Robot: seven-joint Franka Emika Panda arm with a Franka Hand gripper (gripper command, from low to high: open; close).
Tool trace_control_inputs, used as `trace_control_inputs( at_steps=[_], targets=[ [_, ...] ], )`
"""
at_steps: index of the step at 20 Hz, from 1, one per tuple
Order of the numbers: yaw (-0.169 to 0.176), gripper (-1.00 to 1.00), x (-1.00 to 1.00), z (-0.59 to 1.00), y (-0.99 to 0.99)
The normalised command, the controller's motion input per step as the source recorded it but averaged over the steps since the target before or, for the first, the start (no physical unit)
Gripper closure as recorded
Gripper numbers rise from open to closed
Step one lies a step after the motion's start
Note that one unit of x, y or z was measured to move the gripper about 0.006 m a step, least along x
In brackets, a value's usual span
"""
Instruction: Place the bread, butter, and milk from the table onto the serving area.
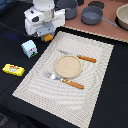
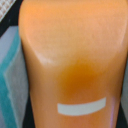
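Note:
The bread (image 1: 47, 37), an orange-brown loaf, lies on the black table just off the far left corner of the beige placemat (image 1: 95, 95). My gripper (image 1: 46, 33) is down right over it and hides most of it. In the wrist view the bread (image 2: 75, 50) fills the frame and no fingers show. The milk (image 1: 29, 48), a white and light-blue carton, stands on the table left of the mat. The butter (image 1: 13, 69), a flat yellow packet, lies further left and nearer. The round tan plate (image 1: 68, 65) is on the mat and is empty.
An orange-handled fork (image 1: 62, 79) and knife (image 1: 80, 57) flank the plate. A brown board (image 1: 107, 29) behind the mat carries grey pots (image 1: 92, 15). A pale bowl (image 1: 123, 15) shows at the exterior view's right edge.

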Motion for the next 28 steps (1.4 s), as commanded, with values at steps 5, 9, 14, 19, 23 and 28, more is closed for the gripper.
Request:
trace_control_inputs(
  at_steps=[5,9,14,19,23,28],
  targets=[
    [-0.083,1.0,0.41,1.0,-0.18],
    [-0.067,1.0,0.84,1.0,-0.12],
    [-0.066,1.0,0.86,0.64,-0.31],
    [-0.069,1.0,0.86,0.38,-0.42],
    [-0.007,1.0,1.0,0.62,-0.33],
    [-0.001,1.0,1.0,0.65,-0.33]
  ],
)
